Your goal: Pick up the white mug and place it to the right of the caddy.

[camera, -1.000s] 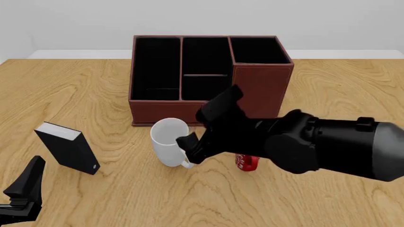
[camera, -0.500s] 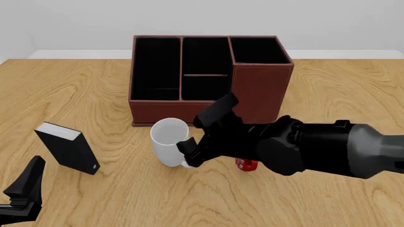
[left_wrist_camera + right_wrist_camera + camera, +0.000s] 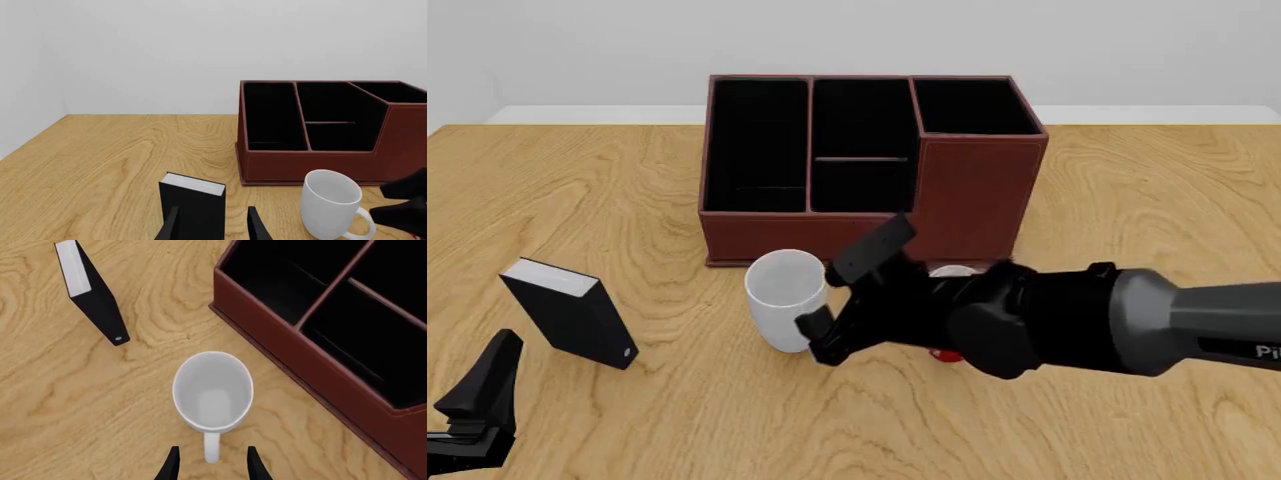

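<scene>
**Your right gripper is lined up on the mug's handle, not yet closed**

The white mug point(image 3: 785, 300) stands upright on the table point(image 3: 1121, 190), just in front of the caddy point(image 3: 981, 195) and near its left half, its handle point(image 3: 211, 448) turned toward you. That is why your right gripper point(image 3: 210, 463) comes in low from the near side: in the right wrist view its two fingers sit spread on either side of the handle, with nothing grasped. Closing there looks like your likely next step.

A red can point(image 3: 945, 352) is mostly hidden behind your right arm, so lift clear of it before swinging right of the caddy.

The black box point(image 3: 567, 315) stands well to the left. Your left gripper point(image 3: 212, 224) rests spread and empty in front of it.
</scene>
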Tool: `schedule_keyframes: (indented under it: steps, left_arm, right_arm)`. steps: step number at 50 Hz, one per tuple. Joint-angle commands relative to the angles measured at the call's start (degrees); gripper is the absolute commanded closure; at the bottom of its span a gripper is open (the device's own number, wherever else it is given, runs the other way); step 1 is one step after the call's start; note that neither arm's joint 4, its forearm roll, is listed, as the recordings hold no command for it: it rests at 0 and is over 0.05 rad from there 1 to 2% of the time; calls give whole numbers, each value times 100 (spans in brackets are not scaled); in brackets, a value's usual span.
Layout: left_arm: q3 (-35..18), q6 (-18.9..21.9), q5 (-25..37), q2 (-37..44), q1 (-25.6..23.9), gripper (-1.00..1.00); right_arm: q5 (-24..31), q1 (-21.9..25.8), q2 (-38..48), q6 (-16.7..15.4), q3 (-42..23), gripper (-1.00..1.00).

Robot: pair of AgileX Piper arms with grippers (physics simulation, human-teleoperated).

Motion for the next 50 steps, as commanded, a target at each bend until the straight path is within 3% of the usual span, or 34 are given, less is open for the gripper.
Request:
schedule_keyframes:
  steps: [1, 50]
  left_arm:
    - [0, 0, 0, 0, 0, -100]
    - [0, 0, 0, 0, 0, -100]
  right_arm:
    - [-96, 57, 291, 32, -63, -100]
    - [-313, 26, 908, 127, -133, -100]
